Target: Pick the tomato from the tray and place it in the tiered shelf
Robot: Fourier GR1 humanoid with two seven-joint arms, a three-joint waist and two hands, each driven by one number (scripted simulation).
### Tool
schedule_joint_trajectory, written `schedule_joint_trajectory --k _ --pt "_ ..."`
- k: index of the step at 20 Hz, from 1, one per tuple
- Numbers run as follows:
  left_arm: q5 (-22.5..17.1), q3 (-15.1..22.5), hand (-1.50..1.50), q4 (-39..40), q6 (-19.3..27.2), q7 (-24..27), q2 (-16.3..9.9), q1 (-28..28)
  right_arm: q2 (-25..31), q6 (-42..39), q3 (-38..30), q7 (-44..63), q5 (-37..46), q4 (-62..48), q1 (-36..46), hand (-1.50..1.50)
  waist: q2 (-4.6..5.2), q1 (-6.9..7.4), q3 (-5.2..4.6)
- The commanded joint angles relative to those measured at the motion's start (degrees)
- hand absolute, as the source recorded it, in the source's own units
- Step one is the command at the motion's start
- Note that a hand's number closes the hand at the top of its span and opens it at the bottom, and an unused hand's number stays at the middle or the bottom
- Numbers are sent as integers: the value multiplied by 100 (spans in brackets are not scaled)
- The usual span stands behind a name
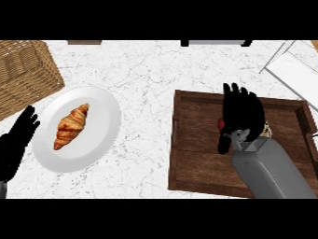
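Grey forearm (271, 168) over dark wooden tray (196, 140)

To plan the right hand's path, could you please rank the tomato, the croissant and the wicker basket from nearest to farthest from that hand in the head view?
1. tomato: in the wooden tray, a red sliver right under the right hand.
2. croissant: on the white plate, left of the tray.
3. wicker basket: far upper left corner.

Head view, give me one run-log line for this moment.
right robot hand: over tray, covering tomato | left robot hand: open, resting beside plate | shelf placement: not yet
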State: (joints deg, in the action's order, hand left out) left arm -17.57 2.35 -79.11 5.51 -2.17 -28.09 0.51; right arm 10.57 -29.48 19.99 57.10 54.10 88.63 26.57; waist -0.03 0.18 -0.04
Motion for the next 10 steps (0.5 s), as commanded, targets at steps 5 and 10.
schedule_joint_trajectory --k 5,10 --pt "293 -230 0 594 -212 378 283 -147 -45 -135 -210 76 428 33 -424 -150 3 -28 2" --pt "414 -464 0 343 -378 -65 251 -349 -74 -45 -491 -374 660 -120 -396 -150 2 -14 3"
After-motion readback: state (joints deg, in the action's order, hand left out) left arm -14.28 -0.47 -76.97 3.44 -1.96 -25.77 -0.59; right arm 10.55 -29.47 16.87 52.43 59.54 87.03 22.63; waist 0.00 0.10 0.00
